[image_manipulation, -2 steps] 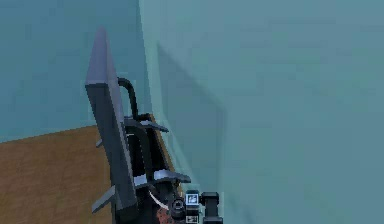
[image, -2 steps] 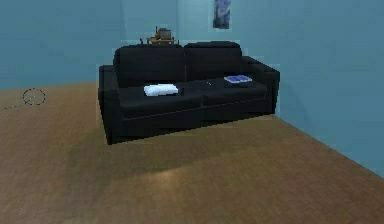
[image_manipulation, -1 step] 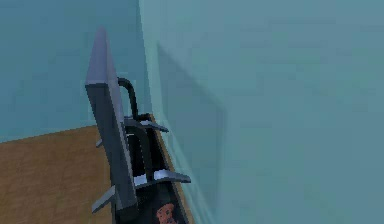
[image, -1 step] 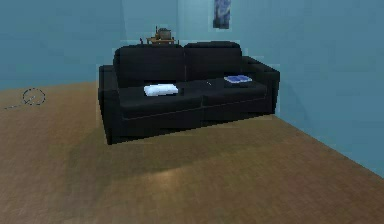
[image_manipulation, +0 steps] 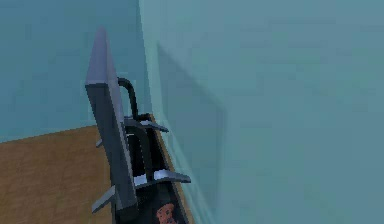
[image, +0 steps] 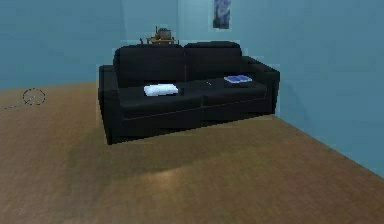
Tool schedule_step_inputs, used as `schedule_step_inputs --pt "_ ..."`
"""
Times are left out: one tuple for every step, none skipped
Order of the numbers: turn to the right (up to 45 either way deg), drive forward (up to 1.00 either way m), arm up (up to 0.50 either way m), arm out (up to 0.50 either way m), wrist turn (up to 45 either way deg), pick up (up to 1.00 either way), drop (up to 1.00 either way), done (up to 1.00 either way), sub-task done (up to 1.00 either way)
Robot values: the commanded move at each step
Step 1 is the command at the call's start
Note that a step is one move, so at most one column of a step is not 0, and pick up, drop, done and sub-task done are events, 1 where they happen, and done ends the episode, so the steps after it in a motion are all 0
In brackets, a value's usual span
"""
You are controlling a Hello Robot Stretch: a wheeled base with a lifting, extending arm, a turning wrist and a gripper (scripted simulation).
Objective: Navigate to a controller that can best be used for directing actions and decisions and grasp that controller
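Note:
A black two-seat sofa [image: 190, 100] stands ahead in the forward view, against the teal back wall. A small flat white thing [image: 160, 90] lies on its left seat cushion. On the right cushion lies a small flat blue and white thing [image: 237, 79]. Neither shape is plain enough to name it a controller.
Wooden floor stretches between me and the sofa. A thin ring-shaped thing [image: 34, 97] lies on the floor at the forward view's left. A brownish object [image: 160, 38] sits behind the sofa, below a wall picture [image: 222, 12]. In the arm side view a flat television [image_manipulation: 105, 110] on a dark stand [image_manipulation: 145, 150] is seen edge-on beside the teal wall.

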Motion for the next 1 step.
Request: schedule_step_inputs --pt "0.0 0.00 0.10 0.00 0.0 0.00 0.00 0.00 0.00"
